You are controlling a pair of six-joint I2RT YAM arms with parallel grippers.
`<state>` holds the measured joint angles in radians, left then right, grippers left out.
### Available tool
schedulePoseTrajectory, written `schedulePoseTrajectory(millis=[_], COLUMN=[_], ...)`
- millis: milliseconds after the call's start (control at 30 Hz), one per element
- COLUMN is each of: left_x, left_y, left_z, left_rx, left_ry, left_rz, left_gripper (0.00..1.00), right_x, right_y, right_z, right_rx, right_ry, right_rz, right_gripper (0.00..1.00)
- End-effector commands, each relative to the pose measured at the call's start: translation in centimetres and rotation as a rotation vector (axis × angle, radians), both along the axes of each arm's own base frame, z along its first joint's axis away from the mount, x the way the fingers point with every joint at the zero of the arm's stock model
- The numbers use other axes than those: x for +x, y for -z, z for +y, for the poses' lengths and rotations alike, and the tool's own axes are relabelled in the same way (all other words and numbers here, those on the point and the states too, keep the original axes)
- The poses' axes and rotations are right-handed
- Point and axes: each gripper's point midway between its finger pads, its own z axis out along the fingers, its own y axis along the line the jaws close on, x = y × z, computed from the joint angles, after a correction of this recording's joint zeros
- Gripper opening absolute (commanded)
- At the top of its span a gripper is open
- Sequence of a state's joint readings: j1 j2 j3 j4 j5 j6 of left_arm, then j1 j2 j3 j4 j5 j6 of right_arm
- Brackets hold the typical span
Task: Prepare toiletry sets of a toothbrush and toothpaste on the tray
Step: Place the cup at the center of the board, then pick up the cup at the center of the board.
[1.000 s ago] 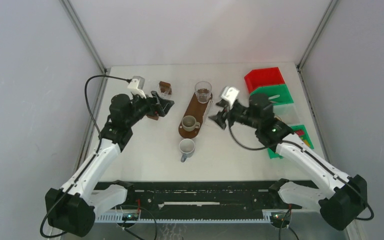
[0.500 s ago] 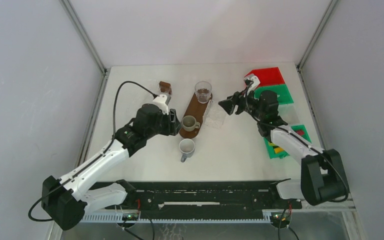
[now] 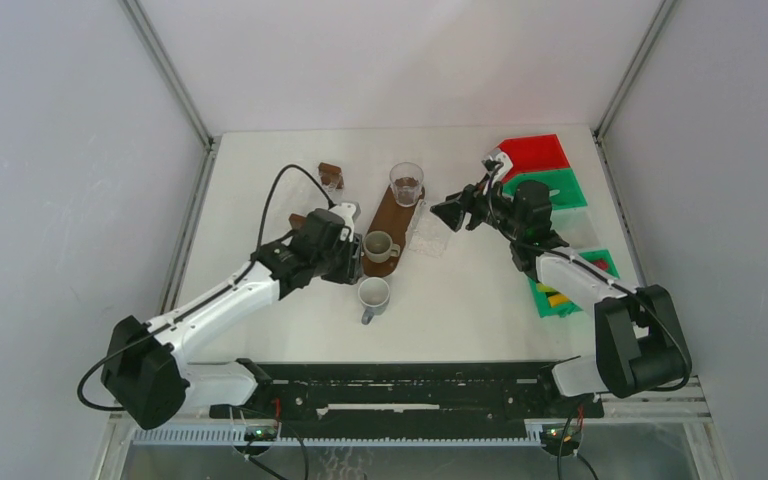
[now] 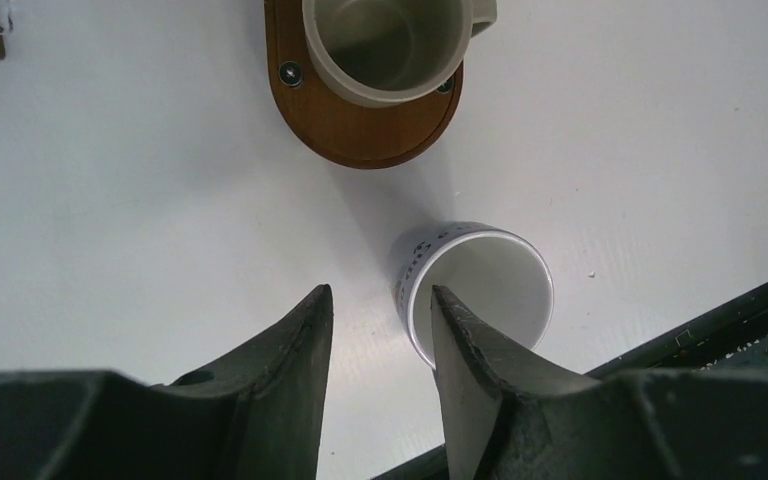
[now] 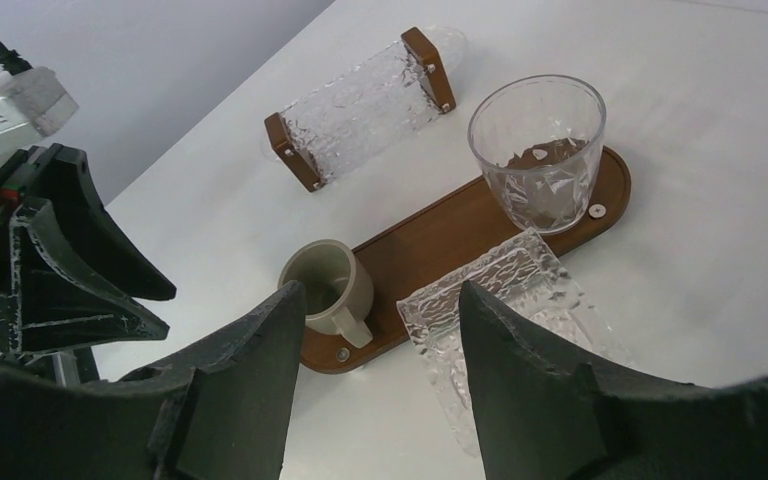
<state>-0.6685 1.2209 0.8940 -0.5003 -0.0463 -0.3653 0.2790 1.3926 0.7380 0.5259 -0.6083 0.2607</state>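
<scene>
The oblong wooden tray [image 3: 388, 215] [image 5: 440, 235] [image 4: 360, 135] lies mid-table. It carries a beige mug [image 3: 378, 245] [image 5: 328, 285] [image 4: 385, 45] at its near end and a clear glass [image 3: 406, 183] [image 5: 538, 150] at its far end. My left gripper [image 3: 348, 252] [image 4: 378, 300] hangs open just left of the beige mug. Its right finger overlaps the rim of a white mug [image 4: 485, 290] [image 3: 372, 294], and the mug's left edge and bare table show between the jaws. My right gripper [image 3: 452, 212] [image 5: 380, 295] is open and empty, right of the tray. Small lime and red bits, perhaps toothpaste [image 3: 558, 298], lie in a green bin. No toothbrush is discernible.
A clear textured dish [image 3: 428, 235] [image 5: 505, 285] lies against the tray's right side. A clear holder with wooden ends [image 3: 330, 176] [image 5: 365, 95] sits at the back left. Red [image 3: 528, 153] and green [image 3: 548, 187] bins line the right edge, with another green bin [image 3: 600, 262] nearer.
The left arm swung from the wooden-ended holder right and nearer, to beside the mugs, its jaws narrowing. The right arm pulled back toward the bins, then held almost still.
</scene>
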Motion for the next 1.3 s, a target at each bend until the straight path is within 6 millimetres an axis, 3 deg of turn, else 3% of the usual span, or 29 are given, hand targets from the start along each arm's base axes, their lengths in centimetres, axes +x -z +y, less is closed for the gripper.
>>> schedulePoseTrajectory(millis=[0, 400, 700, 833, 967, 1267], left_x=[0.5, -0.3, -0.5, -0.6, -0.7, -0.6], left_y=[-1.5, 0.6, 1.7, 1.8, 1.5, -0.2], left_z=[-1.6, -2.9, -3.0, -3.0, -3.0, -3.0], left_rx=[-0.021, 0.025, 0.070, 0.076, 0.074, 0.046], left_ry=[0.055, 0.120, 0.131, 0.135, 0.139, 0.141], left_rz=[-0.007, 0.093, 0.141, 0.147, 0.146, 0.105], left_gripper=[0.44, 0.42, 0.27, 0.09, 0.01, 0.00], right_x=[0.5, 0.8, 0.8, 0.8, 0.8, 0.7], right_y=[-2.3, -1.6, -1.5, -1.4, -1.4, -1.4], right_z=[0.3, 0.0, -0.1, -0.2, -0.3, -0.4], right_rx=[0.032, 0.026, 0.025, 0.023, 0.024, 0.023], right_ry=[-0.015, -0.016, -0.020, -0.021, -0.023, -0.026], right_rz=[-0.065, -0.049, -0.047, -0.043, -0.044, -0.040], right_gripper=[0.66, 0.66, 0.65, 0.65, 0.65, 0.65])
